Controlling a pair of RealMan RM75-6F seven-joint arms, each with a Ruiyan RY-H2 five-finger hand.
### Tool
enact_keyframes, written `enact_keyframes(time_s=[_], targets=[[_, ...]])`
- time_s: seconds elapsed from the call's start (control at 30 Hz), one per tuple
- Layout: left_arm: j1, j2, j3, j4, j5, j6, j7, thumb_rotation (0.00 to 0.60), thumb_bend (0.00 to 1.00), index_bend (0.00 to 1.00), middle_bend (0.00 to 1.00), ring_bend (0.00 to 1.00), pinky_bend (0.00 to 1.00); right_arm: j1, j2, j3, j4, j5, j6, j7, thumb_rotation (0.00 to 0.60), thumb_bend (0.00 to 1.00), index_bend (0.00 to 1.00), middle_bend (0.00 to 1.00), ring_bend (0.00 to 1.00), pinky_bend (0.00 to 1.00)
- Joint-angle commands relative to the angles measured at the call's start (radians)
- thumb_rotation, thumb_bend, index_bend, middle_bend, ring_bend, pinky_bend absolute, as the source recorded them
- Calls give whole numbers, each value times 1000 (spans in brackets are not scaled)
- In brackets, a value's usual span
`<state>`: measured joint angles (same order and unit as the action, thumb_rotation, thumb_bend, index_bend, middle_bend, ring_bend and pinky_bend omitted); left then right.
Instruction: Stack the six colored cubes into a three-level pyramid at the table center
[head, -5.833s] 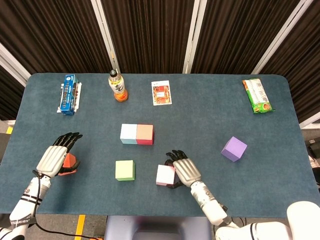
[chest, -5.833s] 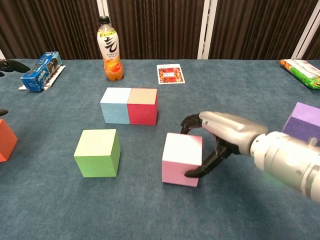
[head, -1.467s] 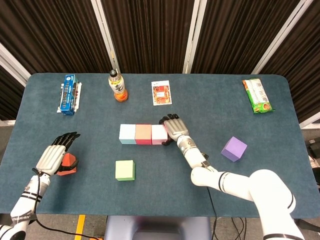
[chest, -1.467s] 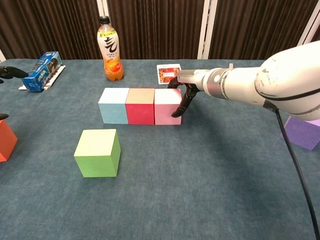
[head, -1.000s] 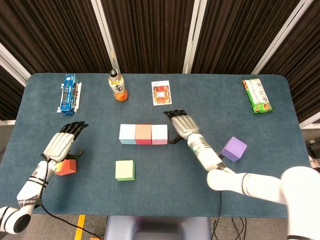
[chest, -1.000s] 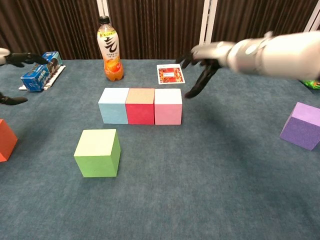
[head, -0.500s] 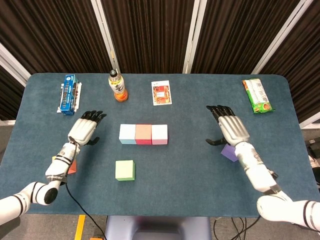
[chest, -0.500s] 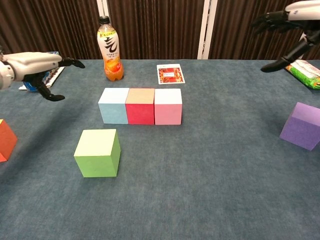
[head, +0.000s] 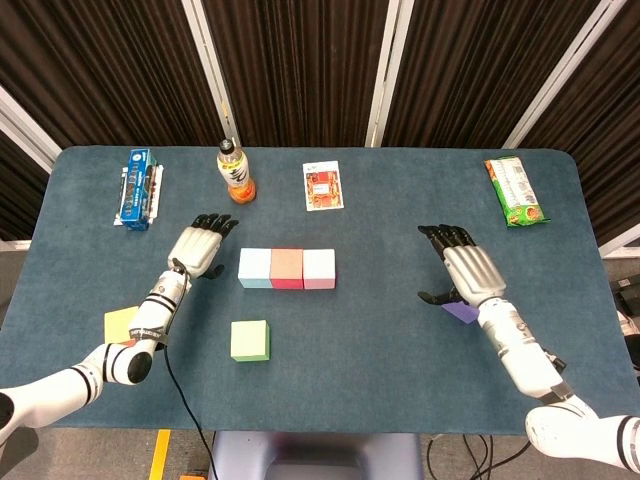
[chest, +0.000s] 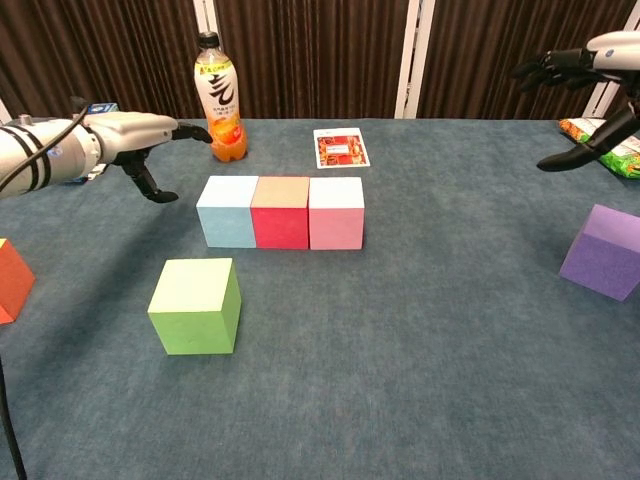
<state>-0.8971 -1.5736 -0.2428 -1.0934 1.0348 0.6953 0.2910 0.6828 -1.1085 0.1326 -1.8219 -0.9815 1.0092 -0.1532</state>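
Note:
Three cubes form a touching row at the table's middle: light blue, red and pink. A green cube lies in front of the row. At the left edge sits the orange cube, partly behind my left arm. My left hand hovers open just left of the light blue cube. My right hand is open, fingers spread, above the purple cube and covers most of it in the head view.
Along the far edge stand an orange drink bottle, a blue box, a small card and a green snack packet.
My right hand set the pink cube at the row's right end, let go and swung right over the purple cube. My left hand left the orange cube and came down beside the light blue cube.

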Motion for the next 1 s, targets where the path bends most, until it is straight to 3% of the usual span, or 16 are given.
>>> enact_keyframes(time_s=[0.03,0.67,0.83,1.0], targets=[[-32,-43,-6,54,-12,-37,-23,600,338,79,27,0,82,-2,-16,1,27,8,-16,4,600,300,0,178,0,32],[-115,-128,-10,154,14,-82,-93,600,340,80,22,0,80,-34,-22,21,101,18,-60,57,600,299,0,178,0,32],[-57,-47,0,69,32,-5,-112,600,340,77,22,0,80,-52,-7,23,91,-14,-49,74,600,299,0,178,0,32],[57,99,25,-101,79,131,-159,600,340,105,51,22,82,-89,23,23,66,-73,-15,117,600,299,0,179,0,32]])
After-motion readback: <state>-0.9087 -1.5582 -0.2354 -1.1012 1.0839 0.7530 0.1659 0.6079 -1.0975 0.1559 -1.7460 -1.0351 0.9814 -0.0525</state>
